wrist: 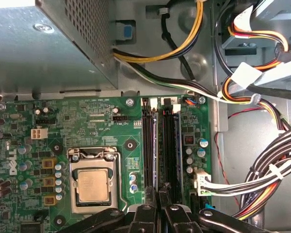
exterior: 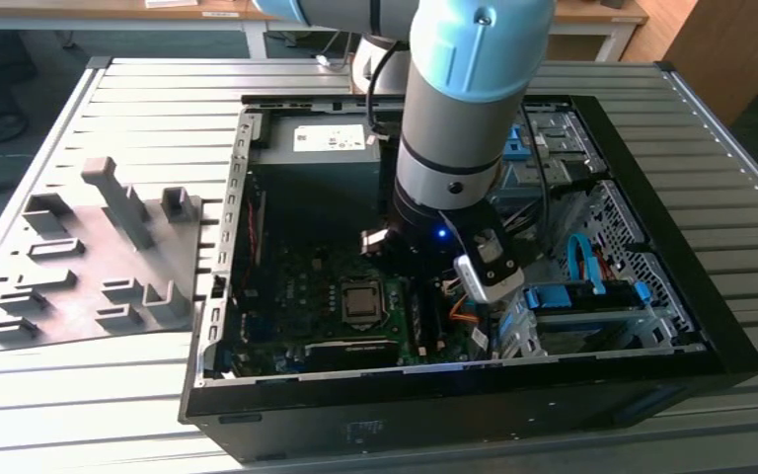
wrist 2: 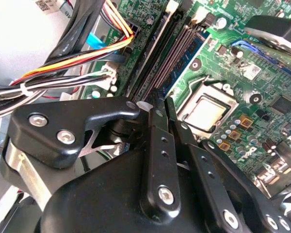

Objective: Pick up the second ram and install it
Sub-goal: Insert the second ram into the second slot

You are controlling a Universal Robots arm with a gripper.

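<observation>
- Black gripper (wrist: 157, 190) low over long black memory slots (wrist: 158, 141) on green motherboard (wrist: 102, 121), jaws pressed close together.
- Print on white label (exterior: 333, 138) unreadable.

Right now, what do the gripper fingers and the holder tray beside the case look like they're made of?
Gripper fingers: black, likely metal with a matte coat; flat bars pinned with bright screws. Holder tray: dull grey, probably plastic, with blocky molded posts and no shine. Case: sheet metal, its perforated bare wall is visible.
</observation>
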